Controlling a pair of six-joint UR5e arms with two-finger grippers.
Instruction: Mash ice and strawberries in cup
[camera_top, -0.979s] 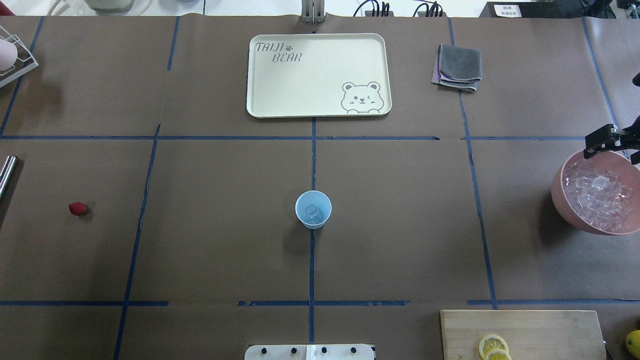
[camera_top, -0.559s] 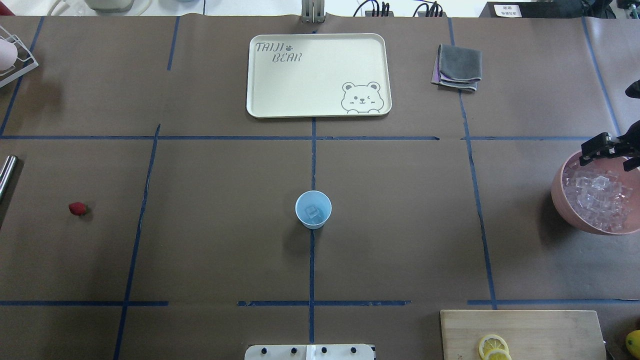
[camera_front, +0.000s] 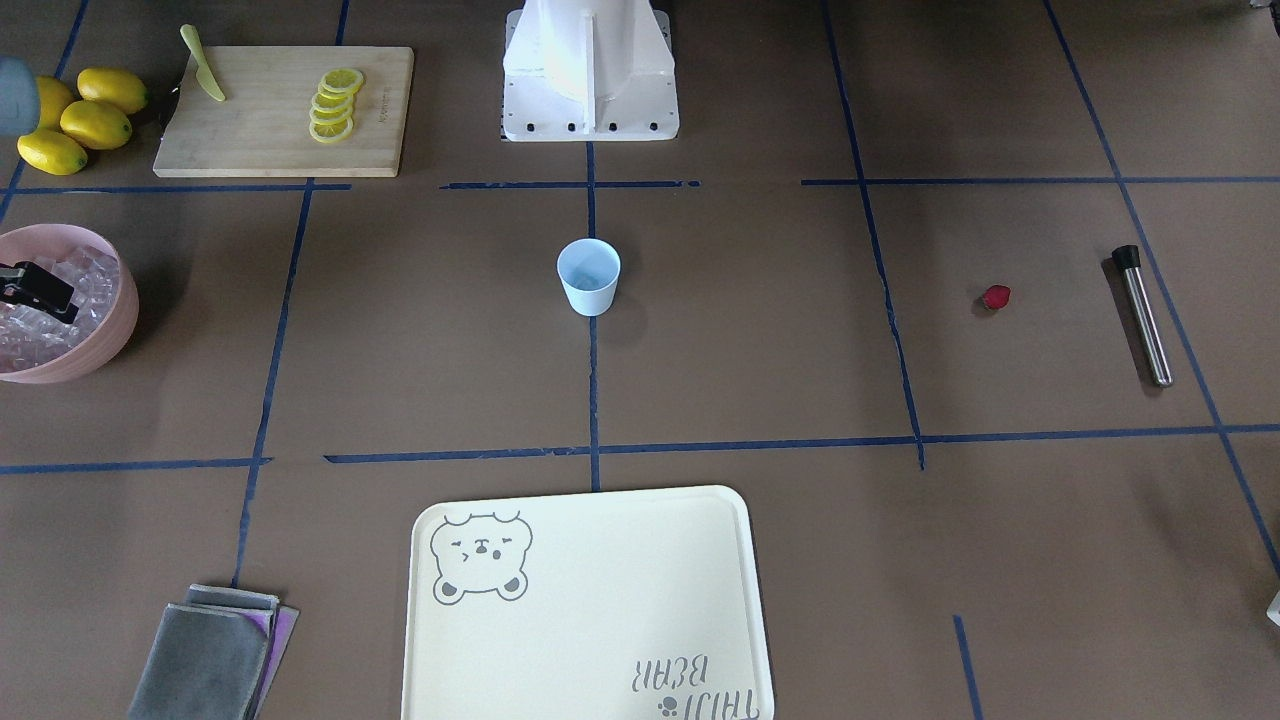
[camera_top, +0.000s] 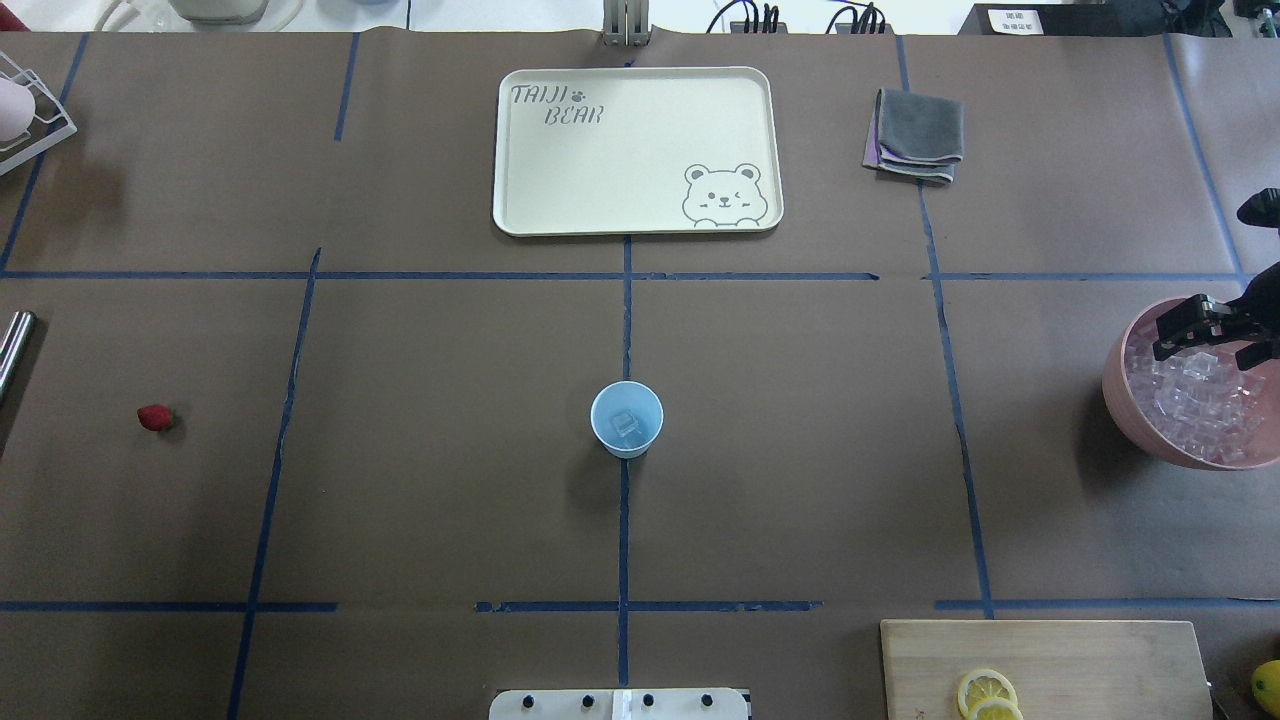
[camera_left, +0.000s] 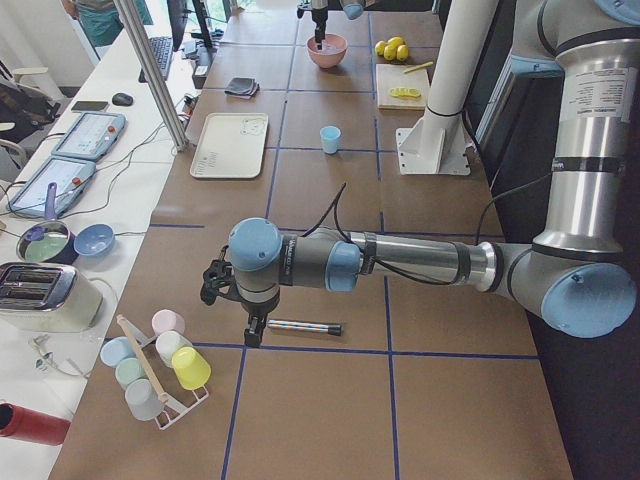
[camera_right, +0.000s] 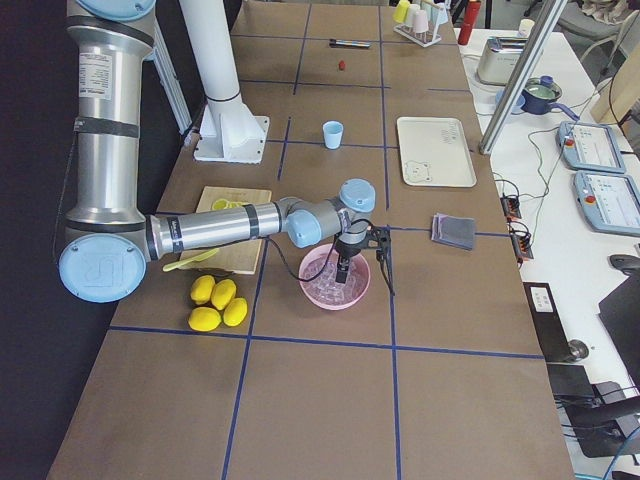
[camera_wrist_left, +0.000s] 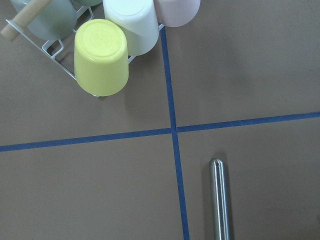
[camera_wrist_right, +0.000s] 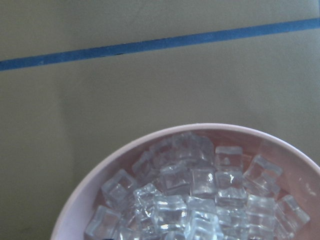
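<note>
The pale-blue cup (camera_top: 626, 420) stands upright at the table's middle with one ice cube (camera_top: 627, 424) inside. It also shows in the front view (camera_front: 589, 277). The strawberry (camera_top: 155, 417) lies on the table far to the left. Many ice cubes (camera_top: 1200, 400) fill the pink bowl (camera_top: 1113, 390) at the right edge. My right gripper (camera_top: 1207, 350) hangs open over the bowl's far part, just above the ice, holding nothing. The right wrist view looks down on that ice (camera_wrist_right: 200, 200). My left gripper (camera_left: 235, 300) shows only in the left side view, above a steel muddler (camera_left: 305, 327); I cannot tell its state.
A cream bear tray (camera_top: 636, 150) and a folded grey cloth (camera_top: 914, 136) lie at the far side. A cutting board (camera_top: 1045, 665) with lemon slices (camera_top: 987, 692) is near right, with whole lemons (camera_front: 75, 120) beside it. A cup rack (camera_wrist_left: 105, 50) stands near the muddler (camera_wrist_left: 220, 200).
My right gripper has moved from the bowl's far rim toward me and now hangs over the ice in the bowl. Cup, cube and strawberry have not moved.
</note>
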